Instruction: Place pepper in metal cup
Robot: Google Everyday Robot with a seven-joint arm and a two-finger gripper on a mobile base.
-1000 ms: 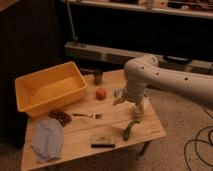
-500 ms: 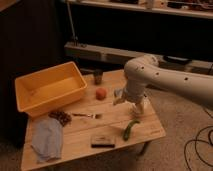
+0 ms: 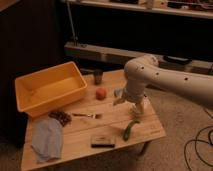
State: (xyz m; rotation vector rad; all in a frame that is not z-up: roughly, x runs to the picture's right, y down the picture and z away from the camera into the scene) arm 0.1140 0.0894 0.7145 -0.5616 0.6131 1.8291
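Pepper (image 3: 131, 130): one, lying on desk (image 3: 113, 111) near front right edge. End effector (image 3: 137, 108) high above desk, fingers spread wide, holding nothing. Metal cup (image 3: 98, 76): one, at desk rear beside yellow bin (image 3: 30, 100). One orange fruit (image 3: 101, 93) between cup and pepper. One fork (image 3: 87, 116), one blue cloth (image 3: 47, 141), one dark block (image 3: 102, 141).
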